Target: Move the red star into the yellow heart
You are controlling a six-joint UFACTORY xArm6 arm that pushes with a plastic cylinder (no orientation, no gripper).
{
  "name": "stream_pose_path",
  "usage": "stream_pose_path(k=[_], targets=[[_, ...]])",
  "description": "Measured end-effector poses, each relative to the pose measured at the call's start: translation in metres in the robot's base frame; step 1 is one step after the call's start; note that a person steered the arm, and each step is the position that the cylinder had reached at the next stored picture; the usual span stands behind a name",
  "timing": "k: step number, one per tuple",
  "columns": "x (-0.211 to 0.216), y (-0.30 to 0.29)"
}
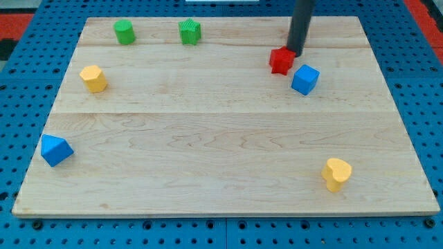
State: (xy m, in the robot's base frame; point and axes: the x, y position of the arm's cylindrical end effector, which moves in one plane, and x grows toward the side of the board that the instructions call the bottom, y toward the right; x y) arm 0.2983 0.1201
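A pale wooden tabletop rests on a blue perforated base and carries seven small blocks. The dark rod enters from the view's top, and my tip sits at the upper right edge of the red star, touching it or very nearly so. The arm has no jaws (it ends in the plain rod), so nothing is gripped or held. Just to the lower right of the red star lies a blue cube, close beside it but apart. The yellow heart lies near the view's bottom right, well apart from the red star. Along the view's top left stand a green cylinder and a green block whose shape is unclear. A yellow block sits at the left, and a blue triangular block lies near the lower left edge.
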Motion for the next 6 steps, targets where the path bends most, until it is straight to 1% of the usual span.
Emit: stream_pose_path(k=[3, 4, 5, 6], targets=[[0.028, -0.078], [0.048, -0.075], [0.064, -0.051], [0.067, -0.050]])
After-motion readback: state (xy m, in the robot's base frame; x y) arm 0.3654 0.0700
